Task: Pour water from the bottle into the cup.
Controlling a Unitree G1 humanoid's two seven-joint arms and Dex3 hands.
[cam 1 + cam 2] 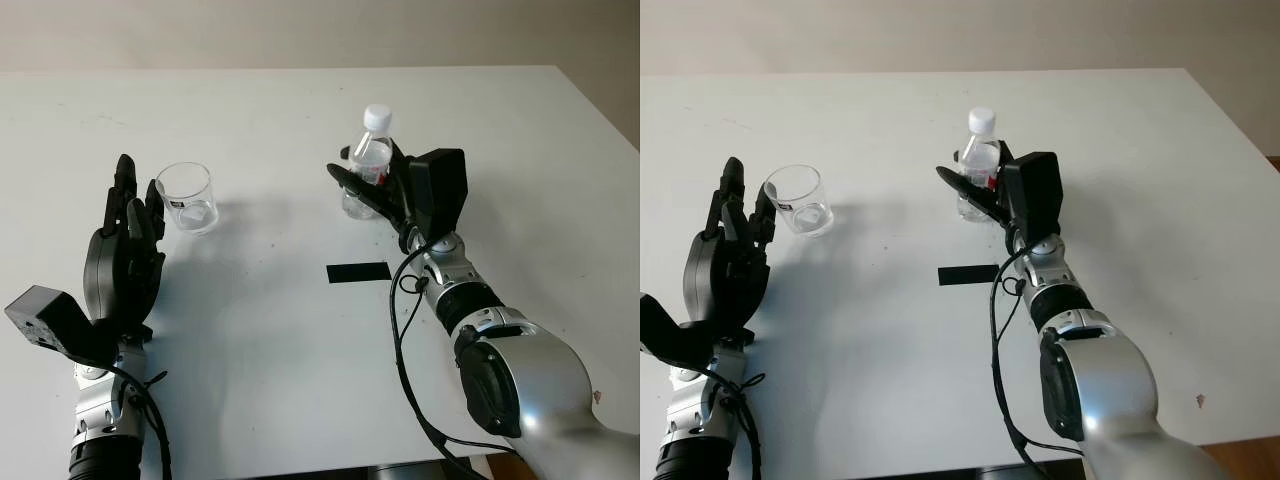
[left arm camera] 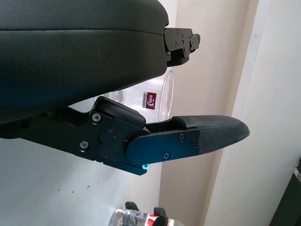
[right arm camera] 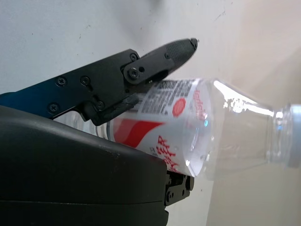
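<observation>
Right hand (image 1: 385,190) fingers (image 3: 160,59) clasped around upright capped bottle (image 1: 370,160) near table (image 1: 280,110) centre, left hand (image 1: 125,250) open beside cup (image 1: 187,197) near left edge

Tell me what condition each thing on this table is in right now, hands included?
bottle: upright on the table, white cap on, gripped around its labelled body.
cup: upright, clear, apparently empty, not held.
right hand: shut on the bottle.
left hand: open, just beside the cup, holding nothing.
black strip: lying flat on the table, untouched.
table: white, bearing all of these.
</observation>
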